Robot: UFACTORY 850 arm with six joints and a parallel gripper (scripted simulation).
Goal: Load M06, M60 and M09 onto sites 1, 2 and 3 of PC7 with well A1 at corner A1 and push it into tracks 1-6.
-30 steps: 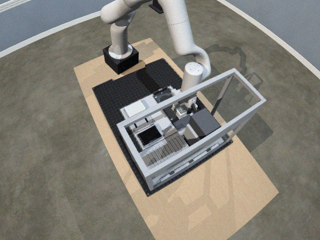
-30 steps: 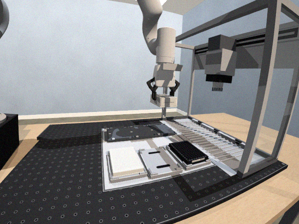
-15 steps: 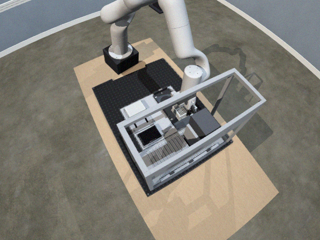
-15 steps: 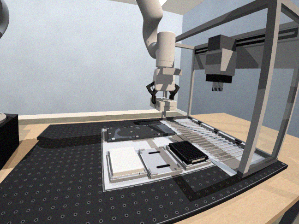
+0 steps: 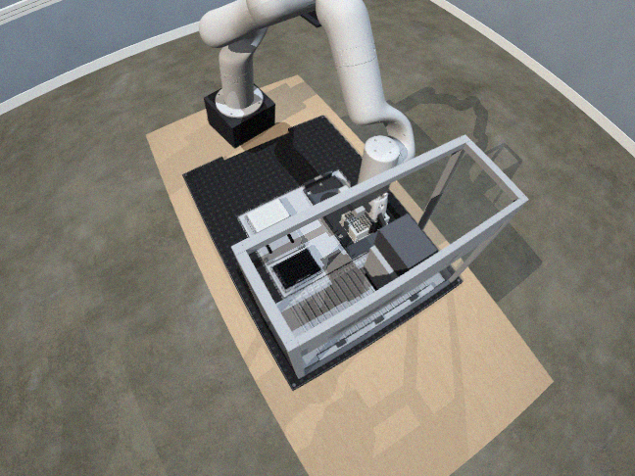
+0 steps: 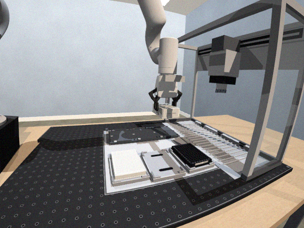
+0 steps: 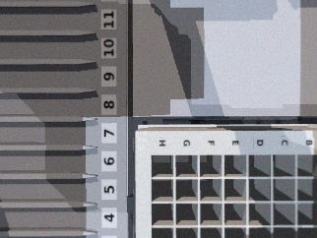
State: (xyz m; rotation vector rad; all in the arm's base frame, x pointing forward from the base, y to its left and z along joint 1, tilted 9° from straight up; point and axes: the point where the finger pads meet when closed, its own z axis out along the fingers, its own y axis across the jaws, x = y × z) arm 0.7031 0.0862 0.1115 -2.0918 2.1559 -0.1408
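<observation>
- Wrist view: track numbers are showing on small pale tiles in a column along the apron edge, just beside the rail tracks. Reading 11, 10, 9, 8, 7, 6, 5, 4 from top to bottom, each digit lying on its side.
- Row letters are running along the near rim of the deep-well block, to the right of the numbers: H, G, F, E, D, C, B legible, all lying on their side.
- Top and exterior views: nothing printed is reading out at this size.
</observation>
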